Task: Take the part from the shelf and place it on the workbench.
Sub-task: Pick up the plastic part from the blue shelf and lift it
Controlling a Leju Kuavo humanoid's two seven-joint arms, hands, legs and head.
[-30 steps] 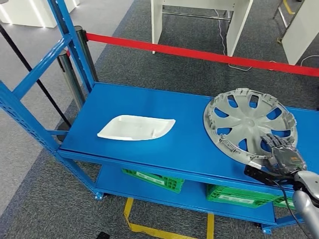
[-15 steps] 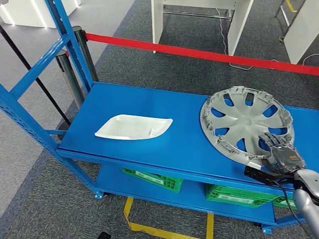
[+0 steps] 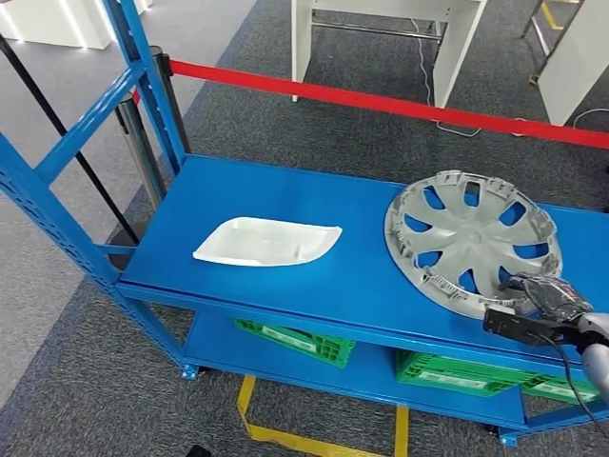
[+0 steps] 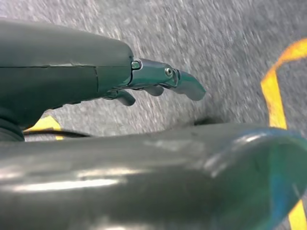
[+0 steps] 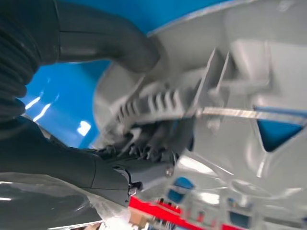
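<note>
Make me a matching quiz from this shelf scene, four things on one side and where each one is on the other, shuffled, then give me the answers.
Things:
1. grey wheel cover
2. white tray
3. green crates
4. red barrier tape

Places:
A. on the lower shelf level
B. stretched over the carpet behind the shelf
C. right part of the blue shelf top, right hand at its near rim
D. left part of the blue shelf top, lying alone

Pairs: 1-C, 2-D, 3-A, 4-B
</note>
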